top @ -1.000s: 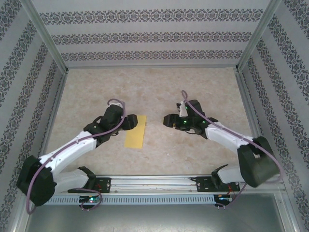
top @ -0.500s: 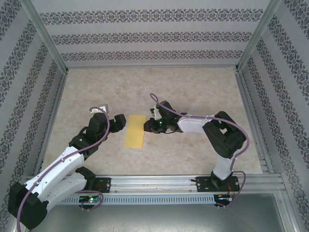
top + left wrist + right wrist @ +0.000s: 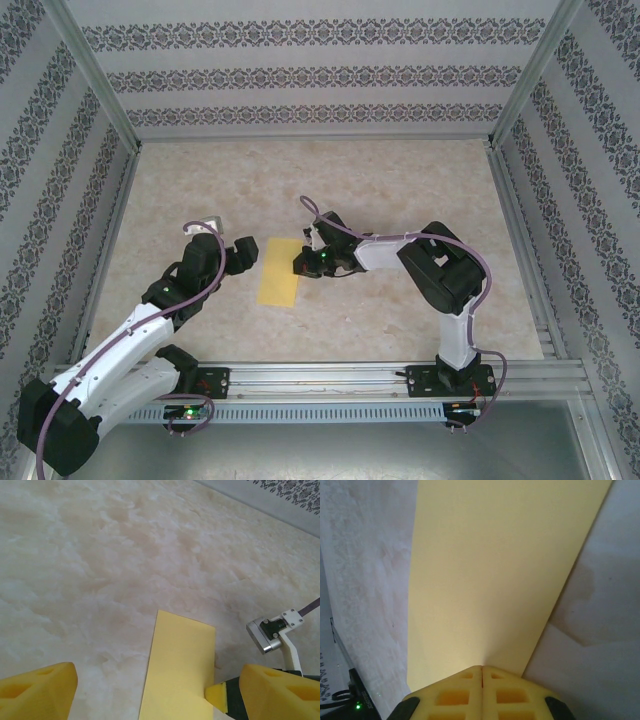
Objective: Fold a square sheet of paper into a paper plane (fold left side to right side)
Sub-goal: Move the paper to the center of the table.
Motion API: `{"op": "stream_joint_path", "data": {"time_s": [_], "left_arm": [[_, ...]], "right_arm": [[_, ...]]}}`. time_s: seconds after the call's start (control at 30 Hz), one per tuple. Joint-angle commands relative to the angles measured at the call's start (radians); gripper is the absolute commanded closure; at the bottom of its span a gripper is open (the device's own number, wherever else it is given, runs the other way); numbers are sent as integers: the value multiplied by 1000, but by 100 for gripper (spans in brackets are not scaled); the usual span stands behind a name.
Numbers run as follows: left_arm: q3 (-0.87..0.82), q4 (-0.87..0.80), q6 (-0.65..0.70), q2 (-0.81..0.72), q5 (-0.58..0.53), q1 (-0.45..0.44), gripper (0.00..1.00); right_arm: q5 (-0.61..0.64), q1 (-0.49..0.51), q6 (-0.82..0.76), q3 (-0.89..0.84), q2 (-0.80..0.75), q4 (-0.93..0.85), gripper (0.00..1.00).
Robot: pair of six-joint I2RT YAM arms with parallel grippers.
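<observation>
Beige marbled tabletop [image 3: 400, 190] inside a booth with patterned wallpaper walls [image 3: 300, 75].

Thin yellow paper sheet [image 3: 279, 272] lies flat near table centre, between the two arms. Its outline is a narrow rectangle with the long axis roughly 12-to-6 in the top view. That reads as the square doubled over, left onto right. Can't tell which long edge carries the fold. Surface looks smooth and the corners crisp, with no diagonal creases visible.

Right gripper [image 3: 300, 263] comes in from the sheet's 3 o'clock side, toward the 12 o'clock end. Its foam pads [image 3: 465, 695] are pressed tight together with the tips at the paper's long edge. The wrist view doesn't show whether a layer is caught between them or they're just bearing down.

Left gripper [image 3: 245, 255] sits just off the 9 o'clock edge, clear of the paper, fingers spread wide. In its wrist view the sheet runs up between the pads.

Key relation: the right arm is the one at the sheet. Any crease pass should run along the 12–6 axis.
</observation>
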Motion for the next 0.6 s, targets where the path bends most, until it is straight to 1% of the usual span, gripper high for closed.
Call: {"op": "stream_joint_path", "data": {"time_s": [0.0,0.17,0.23,0.43,0.57], "left_arm": [[5,-58,-1,-16,-24,20,16],[19,-71,3,-19,16,41,17],[17,-62,-5,-16,50,56,20],[-10,17,-42,29,234,110,32],[5,31,-37,104,320,113,37]], "right_arm": [[3,9,-36,16,21,-40,100],[24,-6,-97,-2,12,-115,100],[24,-18,-126,-16,2,-138,100],[17,-64,-188,-66,-39,-174,100],[10,-93,-225,-93,-70,-191,100]]}}
